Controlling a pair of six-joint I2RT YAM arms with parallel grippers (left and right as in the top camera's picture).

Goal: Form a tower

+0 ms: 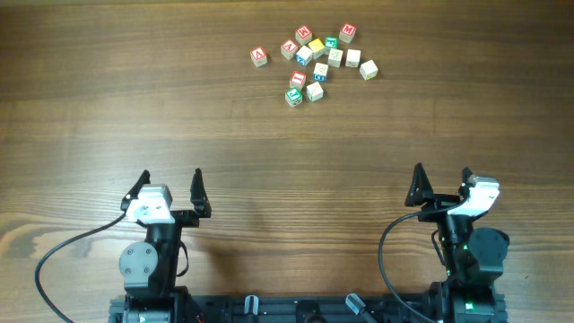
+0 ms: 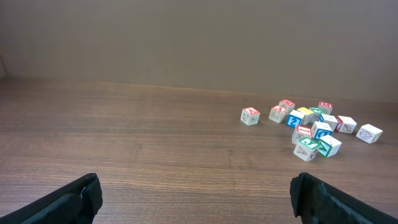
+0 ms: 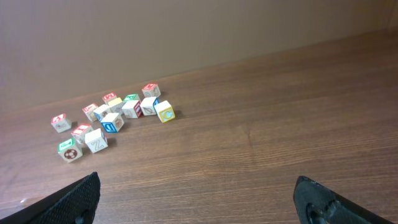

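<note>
Black fingertips (image 2: pixel 74 202) fill the bottom corners of each wrist view, far apart with only bare table (image 2: pixel 186 186) between them. The left hand (image 1: pixel 170 179) and the right hand (image 1: pixel 442 172) are both spread fully wide and carry nothing. In the overhead view they sit at lower left and lower right, well apart from the work.

No tower stands yet. Its makings, the letter cubes (image 1: pixel 316 48), lie loose in a cluster at the upper middle of the overhead frame. Most are touching or just beside a neighbour, and none is visibly on top of another. One red-marked cube (image 1: pixel 258 56) lies a little clear at the cluster's left; a pale cube (image 1: pixel 369 69) sits at its right edge.

The step in hand looks to be the first pick. It would go best on an outlier rather than in the packed middle, where wide-set fingertips coming down would likely scatter neighbours. The red-marked cube suits the left hand, the pale cube the right hand. The hand should narrow its gap before lowering, square its fingertips to two free faces and come straight down. The cubes are tiny against the fingertips, so an off-centre squeeze could spin or flick one away. A base spot on bare table, away from the cluster, would leave room to build.
</note>
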